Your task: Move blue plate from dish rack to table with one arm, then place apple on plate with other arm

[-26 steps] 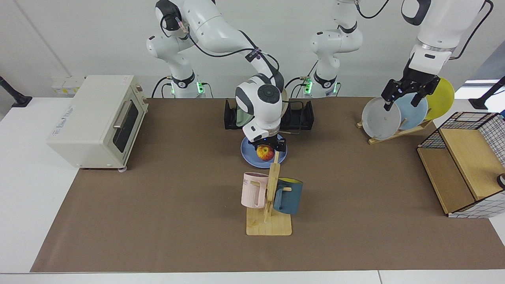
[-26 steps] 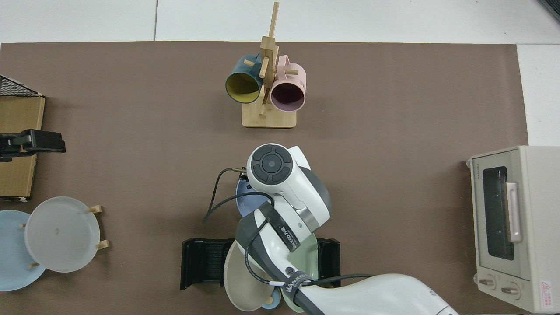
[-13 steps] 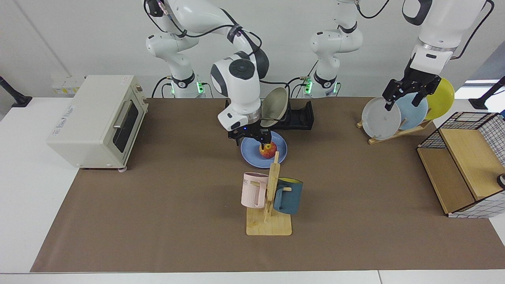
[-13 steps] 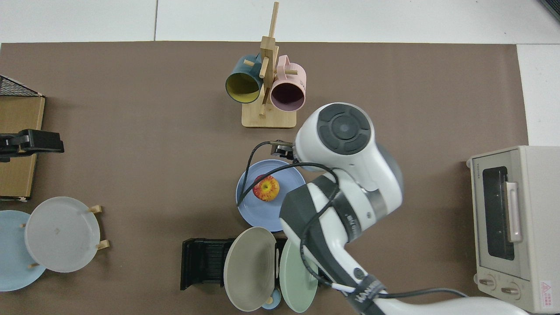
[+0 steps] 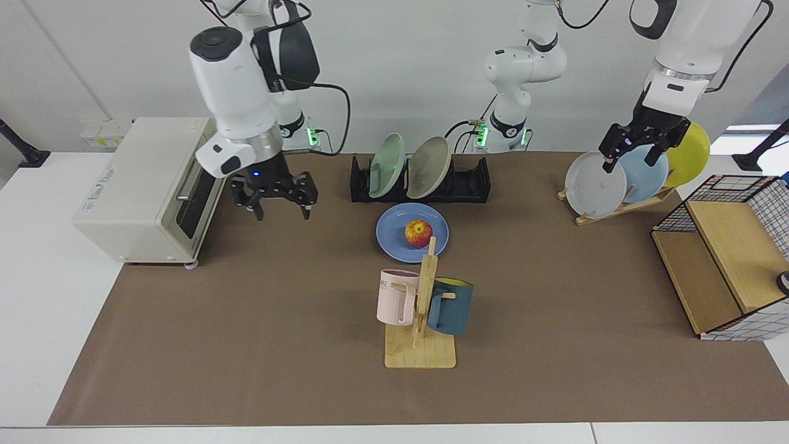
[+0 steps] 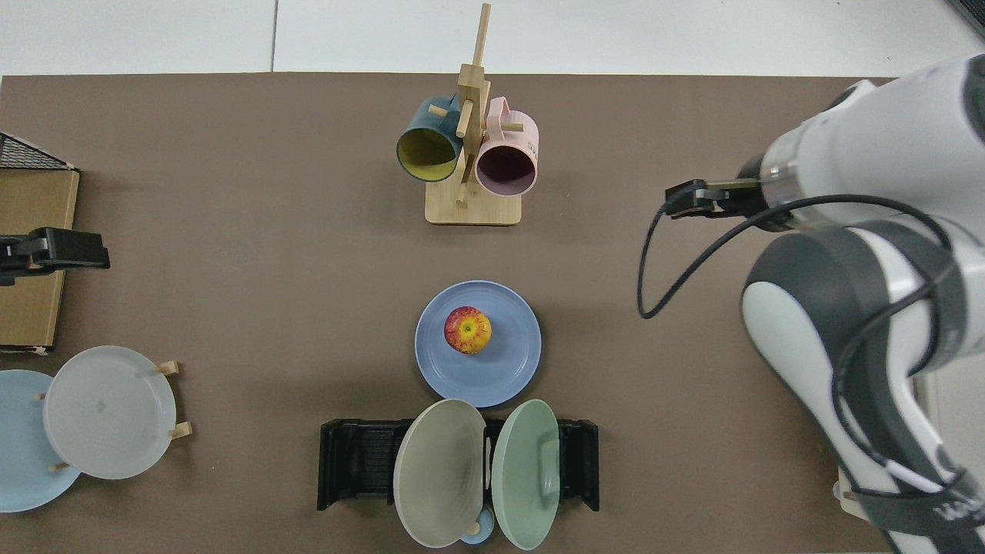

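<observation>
The blue plate [image 5: 392,239] [image 6: 504,368] lies flat on the brown mat of the table [image 5: 246,320], just in front of the black dish rack [image 5: 470,182] [image 6: 355,462]. The red and yellow apple [image 5: 418,234] [image 6: 467,330] rests on the plate, nothing touching it. My right gripper [image 5: 282,209] hangs open and empty above the mat beside the toaster oven, well away from the plate. In the top view its fingers are in plain sight beside the right arm [image 6: 862,254]. My left gripper [image 5: 629,159] waits open in front of the wooden plate stand, holding nothing.
A green plate [image 5: 387,157] and a beige plate [image 5: 428,158] stand in the rack. A toaster oven [image 5: 148,185] sits at the view's left. A mug tree [image 5: 420,308] holds a pink and a dark blue mug. The plate stand [image 5: 622,206] and a wire-and-wood shelf [image 5: 721,271] are at the right.
My right gripper moved clear of the apple on the blue plate, rose and swung away toward the toaster oven. The rack's plates are uncovered now. The left arm stayed put.
</observation>
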Motion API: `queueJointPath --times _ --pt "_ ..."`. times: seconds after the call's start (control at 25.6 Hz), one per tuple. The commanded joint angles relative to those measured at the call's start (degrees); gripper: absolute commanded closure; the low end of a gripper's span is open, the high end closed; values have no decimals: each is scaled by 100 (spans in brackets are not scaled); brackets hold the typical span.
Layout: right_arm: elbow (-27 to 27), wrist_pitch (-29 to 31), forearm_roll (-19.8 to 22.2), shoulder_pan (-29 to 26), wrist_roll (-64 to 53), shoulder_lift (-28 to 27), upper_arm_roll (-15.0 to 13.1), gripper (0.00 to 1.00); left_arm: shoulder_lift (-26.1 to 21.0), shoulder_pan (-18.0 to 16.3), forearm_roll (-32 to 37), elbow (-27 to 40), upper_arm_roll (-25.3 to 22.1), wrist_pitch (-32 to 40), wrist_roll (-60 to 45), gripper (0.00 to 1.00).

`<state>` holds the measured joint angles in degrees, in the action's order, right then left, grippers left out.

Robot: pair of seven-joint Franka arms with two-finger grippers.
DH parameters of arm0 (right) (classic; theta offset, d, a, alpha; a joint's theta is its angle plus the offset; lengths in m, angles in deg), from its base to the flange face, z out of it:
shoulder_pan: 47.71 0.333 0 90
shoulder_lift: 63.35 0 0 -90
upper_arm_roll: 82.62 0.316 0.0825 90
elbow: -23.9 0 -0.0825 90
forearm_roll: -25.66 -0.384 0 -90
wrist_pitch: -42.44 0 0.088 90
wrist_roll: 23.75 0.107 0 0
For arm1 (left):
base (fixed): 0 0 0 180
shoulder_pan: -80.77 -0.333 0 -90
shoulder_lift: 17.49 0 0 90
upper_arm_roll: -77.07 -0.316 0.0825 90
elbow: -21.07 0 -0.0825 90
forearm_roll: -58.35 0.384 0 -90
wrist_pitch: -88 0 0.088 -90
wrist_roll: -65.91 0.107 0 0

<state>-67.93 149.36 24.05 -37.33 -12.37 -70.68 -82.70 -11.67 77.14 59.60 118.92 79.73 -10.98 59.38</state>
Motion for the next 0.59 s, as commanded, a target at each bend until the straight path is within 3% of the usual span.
queueJointPath --times 0.0,0.16,0.55 --pt "-11 -312 21 -642 -1031 302 86 0 24 -59 86 -56 25 115 65 0" --pt "-11 -531 -5 -950 -1147 460 104 0 24 -50 85 -56 25 142 65 0" --pt "-89 -945 12 -977 -875 688 112 0 24 -50 86 -56 25 107 65 0"
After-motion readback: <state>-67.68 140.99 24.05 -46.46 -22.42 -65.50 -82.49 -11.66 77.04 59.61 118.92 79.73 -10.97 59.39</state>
